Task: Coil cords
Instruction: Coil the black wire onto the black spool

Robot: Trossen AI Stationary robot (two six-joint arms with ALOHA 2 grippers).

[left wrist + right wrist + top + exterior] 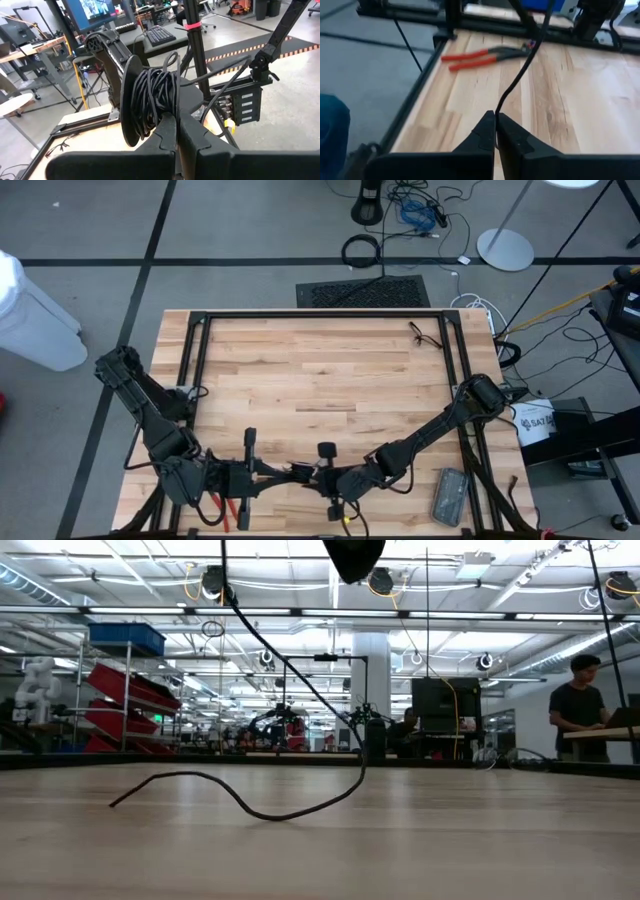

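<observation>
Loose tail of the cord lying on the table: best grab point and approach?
Probably the raised hump of the cord near its free end: it arches off the wood, leaving room for fingers. Come from above, jaws across the strand. The right gripper is already shut on it further along.

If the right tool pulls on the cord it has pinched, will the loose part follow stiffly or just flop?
Likely floppy: the cord sags in a curve from the shut right tool. Its free length lies in loose waves on the table, so it probably drags lightly, possibly snagging rather than sliding straight.
</observation>
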